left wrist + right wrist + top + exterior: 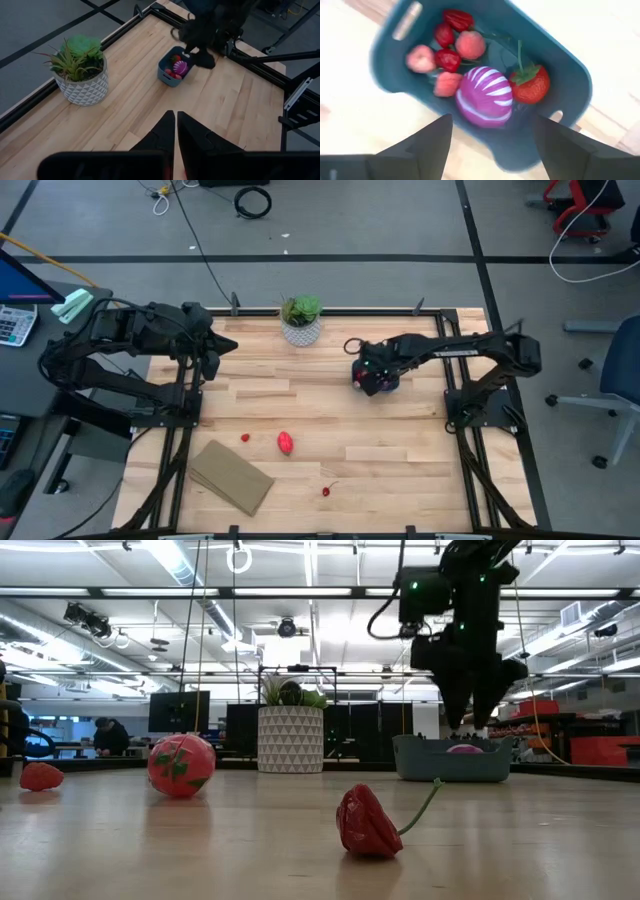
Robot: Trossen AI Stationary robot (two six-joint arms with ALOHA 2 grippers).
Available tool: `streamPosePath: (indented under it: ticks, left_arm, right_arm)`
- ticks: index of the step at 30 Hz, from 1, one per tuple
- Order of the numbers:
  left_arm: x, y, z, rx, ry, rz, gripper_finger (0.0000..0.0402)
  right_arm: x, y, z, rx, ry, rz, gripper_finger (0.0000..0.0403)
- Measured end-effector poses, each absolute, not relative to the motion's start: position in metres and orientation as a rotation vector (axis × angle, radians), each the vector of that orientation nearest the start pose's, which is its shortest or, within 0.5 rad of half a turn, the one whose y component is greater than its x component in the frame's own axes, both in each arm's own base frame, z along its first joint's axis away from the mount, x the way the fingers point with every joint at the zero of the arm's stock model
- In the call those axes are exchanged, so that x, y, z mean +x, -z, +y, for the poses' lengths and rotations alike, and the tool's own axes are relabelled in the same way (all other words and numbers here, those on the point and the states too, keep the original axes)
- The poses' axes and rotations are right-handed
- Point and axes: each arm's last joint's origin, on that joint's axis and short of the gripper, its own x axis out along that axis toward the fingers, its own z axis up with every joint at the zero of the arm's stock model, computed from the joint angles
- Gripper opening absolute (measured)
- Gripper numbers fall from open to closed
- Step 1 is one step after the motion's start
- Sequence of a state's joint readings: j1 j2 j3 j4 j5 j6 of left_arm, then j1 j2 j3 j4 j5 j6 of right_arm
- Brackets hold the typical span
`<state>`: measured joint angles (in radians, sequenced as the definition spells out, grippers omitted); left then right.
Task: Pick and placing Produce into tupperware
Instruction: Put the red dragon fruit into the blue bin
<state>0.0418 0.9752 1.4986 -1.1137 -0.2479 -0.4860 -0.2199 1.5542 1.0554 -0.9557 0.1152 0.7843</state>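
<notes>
The teal tupperware (580, 70) stands right of the table's middle. It holds several pieces of produce, among them a purple-and-white striped one (485, 97) and a strawberry (530, 85). My right gripper (492, 145) hangs open above the tub (450, 760), pointing down, with nothing between its fingers. On the near left of the table lie a larger red piece (286, 443), a small red one (245, 438) and a cherry-like one with a stem (327, 491). My left gripper (176, 135) is shut and raised at the table's far left (225, 345).
A green plant in a white patterned pot (300, 320) stands at the far edge's middle. A flat tan slab (232, 477) lies at the near left corner. Bare wood lies between the loose produce and the tub.
</notes>
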Motion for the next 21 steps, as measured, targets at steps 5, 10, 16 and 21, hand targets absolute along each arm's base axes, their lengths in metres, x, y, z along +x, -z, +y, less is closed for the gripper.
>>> streamPosePath:
  ticks: [5,10,16,21]
  left_arm:
    - [0.133,-0.443,0.013,-0.413,-0.419,0.507,0.0028]
    - [0.135,-0.442,0.012,-0.455,-0.412,0.519,0.0022]
    - [0.148,-0.429,0.004,-0.528,-0.315,0.684,0.003]
    - [0.171,-0.413,-0.009,-0.598,-0.332,0.833,0.0058]
  right_arm:
    - [0.252,-0.239,-0.059,0.871,0.751,1.123,0.0273]
    - [0.258,-0.264,-0.029,0.905,0.488,0.989,0.026]
    - [0.277,-0.271,0.038,0.779,0.208,0.891,0.0247]
    - [0.289,-0.262,0.08,0.792,0.215,0.803,0.0249]
